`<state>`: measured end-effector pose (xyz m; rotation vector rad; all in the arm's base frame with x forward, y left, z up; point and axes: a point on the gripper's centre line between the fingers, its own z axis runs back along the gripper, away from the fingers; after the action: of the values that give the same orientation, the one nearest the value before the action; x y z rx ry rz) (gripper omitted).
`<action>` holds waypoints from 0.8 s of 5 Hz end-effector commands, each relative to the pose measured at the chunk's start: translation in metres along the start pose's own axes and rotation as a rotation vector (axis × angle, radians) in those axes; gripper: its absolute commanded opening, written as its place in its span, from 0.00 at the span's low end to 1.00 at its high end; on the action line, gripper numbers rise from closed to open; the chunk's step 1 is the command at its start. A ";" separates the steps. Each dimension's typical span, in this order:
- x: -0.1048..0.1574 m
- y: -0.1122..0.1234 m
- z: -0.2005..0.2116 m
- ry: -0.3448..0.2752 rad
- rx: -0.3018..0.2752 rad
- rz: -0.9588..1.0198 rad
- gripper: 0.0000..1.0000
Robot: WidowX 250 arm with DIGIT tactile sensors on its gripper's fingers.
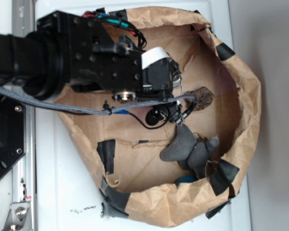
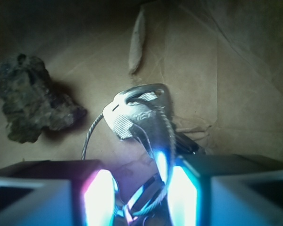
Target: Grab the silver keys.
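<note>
The silver keys (image 2: 137, 110) sit between my gripper's (image 2: 141, 197) two lit fingers in the wrist view. One large key head sticks out ahead of the fingertips, and a thin wire ring loops to its left. The fingers are closed in on the bunch from both sides. In the exterior view my gripper (image 1: 176, 114) reaches into the brown paper enclosure, with the keys (image 1: 182, 114) glinting at its tip. They are just left of the brown lumpy rock (image 1: 202, 97) and above the grey plush toy (image 1: 188, 147).
The rock (image 2: 33, 99) lies ahead and left of the fingers. Crumpled paper walls (image 1: 245, 96) patched with black tape (image 1: 107, 155) ring the floor. A blue object (image 1: 185, 181) peeks out under the plush toy. A grey cable (image 1: 62, 106) runs along the arm.
</note>
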<state>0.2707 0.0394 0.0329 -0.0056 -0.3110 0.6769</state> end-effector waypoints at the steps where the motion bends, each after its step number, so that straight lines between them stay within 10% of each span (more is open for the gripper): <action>1: 0.009 0.005 0.013 -0.060 -0.045 0.021 0.00; 4: 0.010 0.002 0.009 -0.091 -0.020 0.039 0.00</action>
<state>0.2714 0.0495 0.0368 0.0157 -0.3817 0.7225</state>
